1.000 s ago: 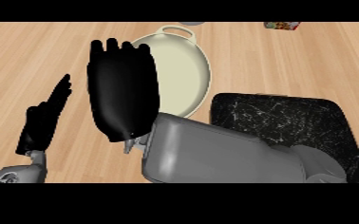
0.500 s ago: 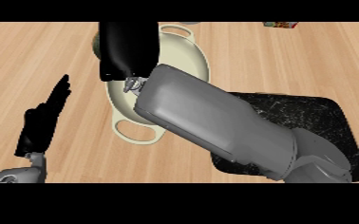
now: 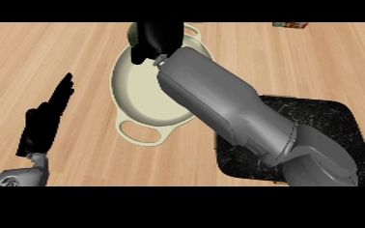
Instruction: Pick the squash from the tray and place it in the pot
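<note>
My right hand (image 3: 158,39) hangs over the far rim of the cream pot (image 3: 146,107), fingers curled downward. An olive-green sliver of the squash (image 3: 133,33) shows at the hand's left side; the rest is hidden in the hand. My grey right forearm (image 3: 214,96) crosses the pot's right half and covers part of it. What shows of the pot's inside holds nothing. The black speckled tray (image 3: 317,118) lies at the right, partly under the arm, with nothing on its visible part. My left hand (image 3: 44,121) rests open at the lower left, fingers straight.
A small colourful box (image 3: 291,25) sits at the far right edge of the wooden counter (image 3: 71,53). The pot's near handle (image 3: 143,134) points toward me. Bare wood lies between the left hand and the pot.
My right arm has stretched away from me across the pot, carrying the hand from the pot's left side to its far rim, with fingers now curled. The left hand has not moved.
</note>
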Controlling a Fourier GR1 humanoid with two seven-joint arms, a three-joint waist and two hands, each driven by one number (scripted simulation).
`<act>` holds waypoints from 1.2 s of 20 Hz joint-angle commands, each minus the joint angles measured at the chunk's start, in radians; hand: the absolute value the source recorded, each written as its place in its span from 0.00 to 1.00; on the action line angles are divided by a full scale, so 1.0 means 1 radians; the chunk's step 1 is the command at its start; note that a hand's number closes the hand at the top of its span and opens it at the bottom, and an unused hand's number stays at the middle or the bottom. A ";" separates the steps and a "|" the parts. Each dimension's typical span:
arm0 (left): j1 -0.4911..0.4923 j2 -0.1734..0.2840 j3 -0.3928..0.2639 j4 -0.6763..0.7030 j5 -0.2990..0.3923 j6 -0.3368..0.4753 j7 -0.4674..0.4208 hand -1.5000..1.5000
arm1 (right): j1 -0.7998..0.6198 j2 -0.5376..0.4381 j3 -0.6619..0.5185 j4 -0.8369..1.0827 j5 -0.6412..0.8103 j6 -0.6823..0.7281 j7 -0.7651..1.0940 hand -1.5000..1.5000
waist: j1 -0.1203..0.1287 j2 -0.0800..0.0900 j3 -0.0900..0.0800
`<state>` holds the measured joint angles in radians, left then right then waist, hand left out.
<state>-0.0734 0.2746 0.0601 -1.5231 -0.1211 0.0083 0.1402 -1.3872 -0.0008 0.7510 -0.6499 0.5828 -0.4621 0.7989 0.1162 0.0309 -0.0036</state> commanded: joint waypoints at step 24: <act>-0.010 -0.025 -0.005 0.048 -0.023 0.016 -0.029 0.50 | 0.073 0.001 -0.274 -0.031 -0.533 -0.431 -0.565 0.00 | -0.004 -0.001 0.003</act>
<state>-0.1118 0.2596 0.0489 -1.4884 -0.1404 0.0112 0.1332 -1.3213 0.0000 0.5292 -0.6450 0.1409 -0.8714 0.3198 0.1376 0.0374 -0.0002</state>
